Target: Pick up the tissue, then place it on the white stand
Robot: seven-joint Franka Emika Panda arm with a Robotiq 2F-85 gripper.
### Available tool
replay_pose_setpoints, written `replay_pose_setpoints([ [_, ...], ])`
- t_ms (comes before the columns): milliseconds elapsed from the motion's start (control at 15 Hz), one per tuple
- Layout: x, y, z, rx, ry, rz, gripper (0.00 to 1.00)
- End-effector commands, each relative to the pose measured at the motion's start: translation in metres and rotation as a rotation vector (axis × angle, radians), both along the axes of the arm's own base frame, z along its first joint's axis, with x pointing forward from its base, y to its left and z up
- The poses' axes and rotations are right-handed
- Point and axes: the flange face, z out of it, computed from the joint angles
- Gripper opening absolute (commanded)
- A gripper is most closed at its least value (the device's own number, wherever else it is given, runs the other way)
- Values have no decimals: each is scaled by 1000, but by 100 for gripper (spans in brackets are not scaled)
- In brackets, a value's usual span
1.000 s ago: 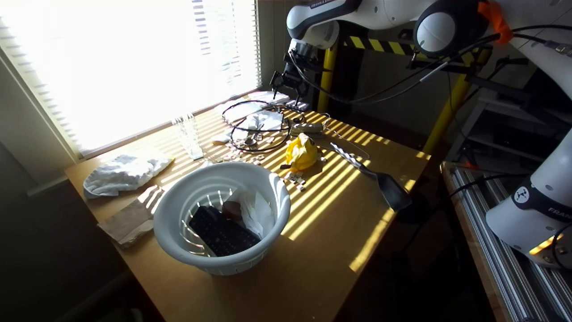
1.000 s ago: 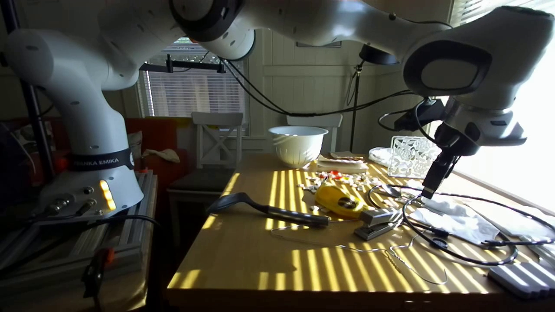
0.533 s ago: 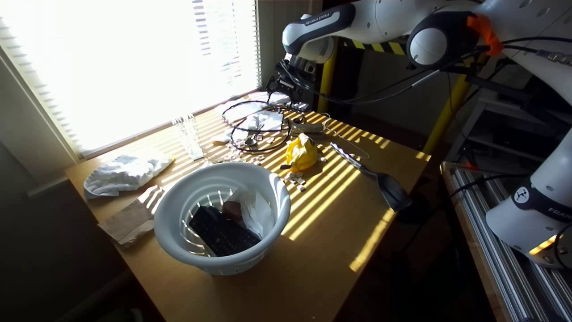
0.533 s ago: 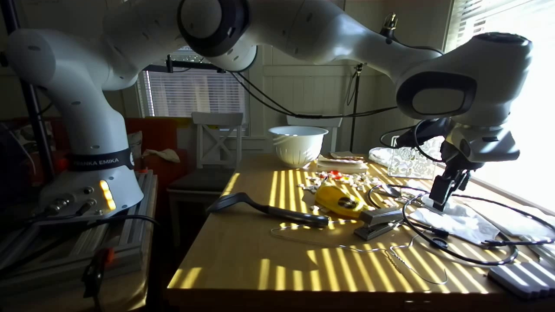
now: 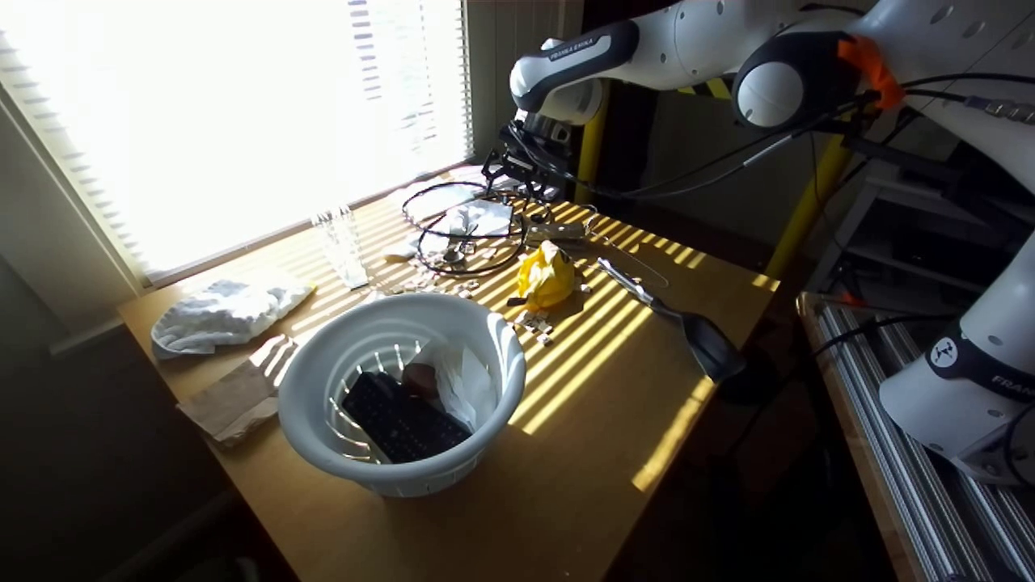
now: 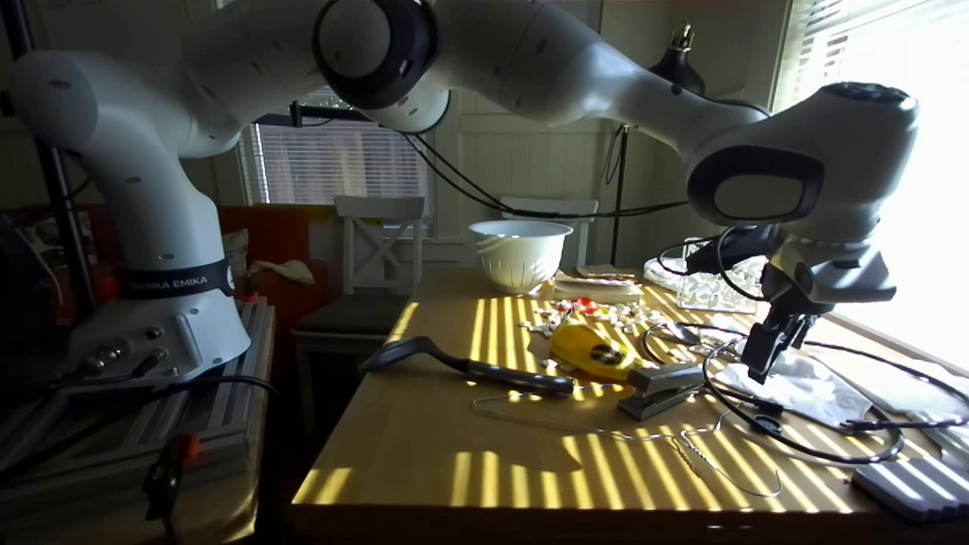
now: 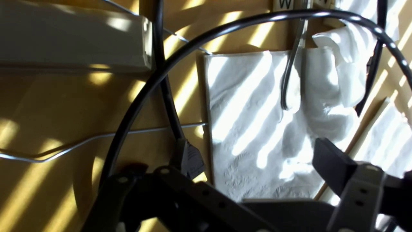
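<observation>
Tissue [image 7: 246, 129] below the wide-apart fingers [image 7: 334, 162], visible between them.

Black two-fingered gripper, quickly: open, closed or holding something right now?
Black two-fingered gripper: open, jaws standing well apart in the wrist view, holding nothing.

In an exterior view the gaze runs down over the near colander [image 5: 433, 470]; in an exterior view it runs back, lower, across the shared table [image 6: 424, 424]. The wrist view looks down, close, past the gripper [image 7: 252, 156].
</observation>
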Motion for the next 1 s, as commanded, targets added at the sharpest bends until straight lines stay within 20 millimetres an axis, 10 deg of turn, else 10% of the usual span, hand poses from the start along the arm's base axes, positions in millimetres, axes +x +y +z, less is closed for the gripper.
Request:
replay_pose_setpoints([
  [0,11,2,-6,-36,-12,17,100],
  [933,25,10,-23,-127,-18,62,100],
])
